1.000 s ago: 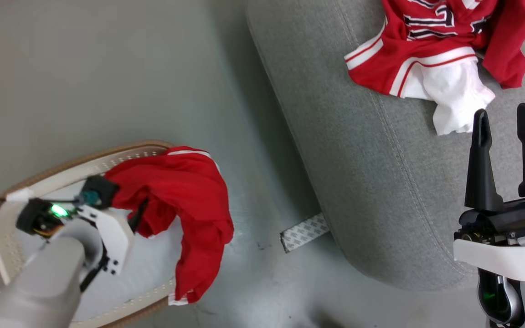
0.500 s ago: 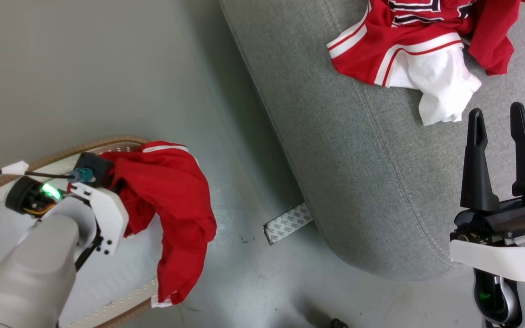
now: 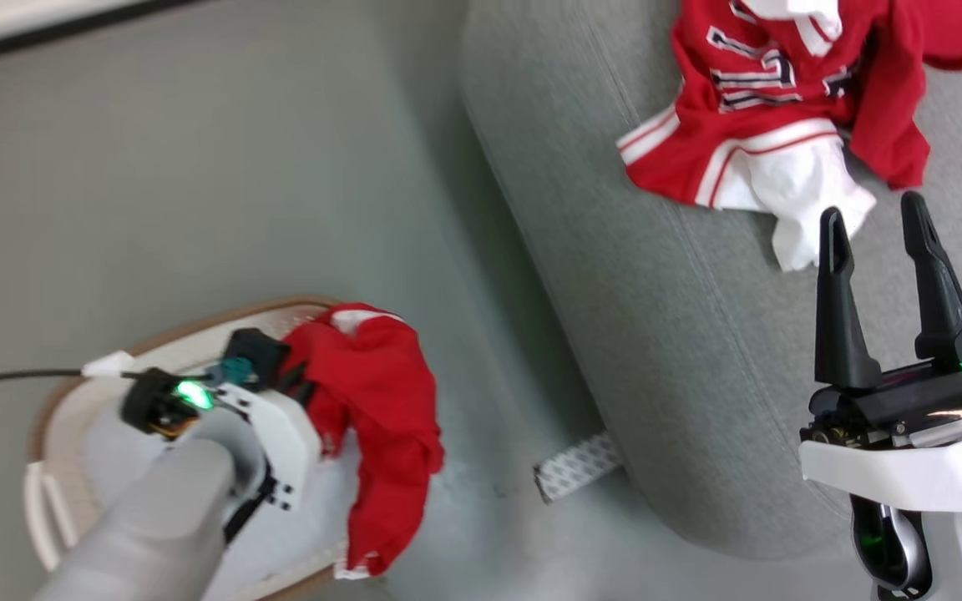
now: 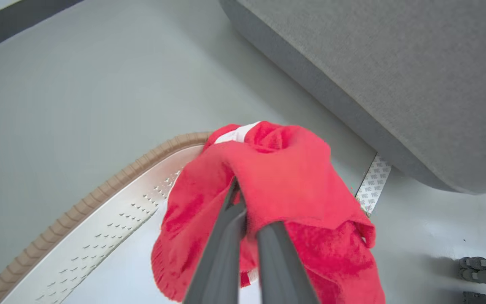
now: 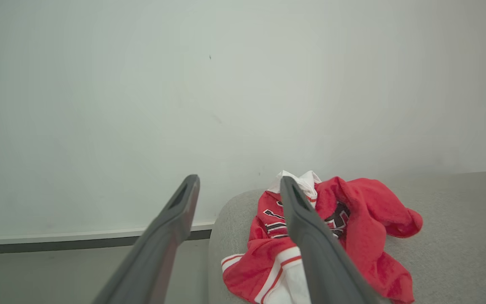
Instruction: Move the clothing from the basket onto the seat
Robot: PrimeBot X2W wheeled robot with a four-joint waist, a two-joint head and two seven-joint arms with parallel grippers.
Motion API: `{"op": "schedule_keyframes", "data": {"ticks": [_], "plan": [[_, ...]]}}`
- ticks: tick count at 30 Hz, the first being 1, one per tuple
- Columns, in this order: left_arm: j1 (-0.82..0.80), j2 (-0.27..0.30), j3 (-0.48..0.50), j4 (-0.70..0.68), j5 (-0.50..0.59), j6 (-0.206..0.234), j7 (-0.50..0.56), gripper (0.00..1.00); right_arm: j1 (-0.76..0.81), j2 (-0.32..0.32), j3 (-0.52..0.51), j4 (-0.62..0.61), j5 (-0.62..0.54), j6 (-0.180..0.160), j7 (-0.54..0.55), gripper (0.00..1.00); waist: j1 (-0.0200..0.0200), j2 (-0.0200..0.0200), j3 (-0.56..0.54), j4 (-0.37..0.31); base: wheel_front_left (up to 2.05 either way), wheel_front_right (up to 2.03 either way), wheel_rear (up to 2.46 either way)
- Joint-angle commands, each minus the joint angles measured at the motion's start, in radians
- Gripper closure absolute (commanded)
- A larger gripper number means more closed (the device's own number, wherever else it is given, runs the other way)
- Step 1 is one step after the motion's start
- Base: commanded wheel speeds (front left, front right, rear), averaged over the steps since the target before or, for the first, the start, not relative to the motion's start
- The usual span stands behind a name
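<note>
- At the left pincer (image 4: 236, 195), both fingers are pressed together on a fold of the plain red garment (image 4: 298, 177). The cloth bunches round the fingertips and is gripped.
- Below and to the right of that pincer, the rest of the garment trails as one long strip. It crosses the pale base of the basket (image 3: 189, 325), and its white-trimmed end lies at the tan rim on the side towards the seat.
- Further right of the left pincer, across a strip of bare floor (image 3: 414, 209), lies the seat (image 3: 665, 334). This is the governing relation. In judgement, the carry must first rise until the trailing end clears the rim, then travel right.
- On the seat, beyond the tips of the right pincer (image 3: 872, 213), the jersey (image 3: 748, 108) lies crumpled. Its white lining is just beside those tips.
- Over the seat cushion, the right pincer stands spread wide and holds nothing. It is well apart from the basket. The left arm is the nearer one to the plain garment and already has hold of it.
</note>
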Motion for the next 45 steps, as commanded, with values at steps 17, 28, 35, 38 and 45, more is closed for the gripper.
{"op": "schedule_keyframes", "data": {"ticks": [17,28,35,38,45], "plan": [[0.147,-0.088,0.156,-0.355,0.088,0.005,-0.012,1.0,0.082,-0.002,-0.023,0.094,-0.089,-0.002,0.001,0.0,0.0,0.0,-0.346,0.357,0.0,0.0,0.0],[0.18,-0.139,0.25,-0.513,0.155,0.004,-0.012,1.0,0.157,-0.001,0.006,0.153,-0.055,-0.002,0.001,0.0,0.0,0.0,-0.499,0.506,0.0,0.0,0.0],[0.146,-0.147,0.289,-0.563,0.114,0.003,-0.012,1.0,0.194,-0.002,0.048,0.176,-0.025,-0.002,0.001,0.0,0.0,0.0,-0.564,0.56,0.0,0.0,0.0],[0.13,-0.138,0.304,-0.585,0.105,0.015,-0.007,1.0,0.199,-0.002,0.067,0.182,-0.007,-0.002,0.001,0.0,0.0,0.0,-0.577,0.572,0.0,0.0,0.0],[0.106,-0.128,0.329,-0.641,0.082,0.026,0.022,1.0,0.193,-0.002,0.098,0.191,0.011,-0.002,0.001,0.0,0.0,0.0,-0.585,0.587,0.0,0.0,0.0]]}}
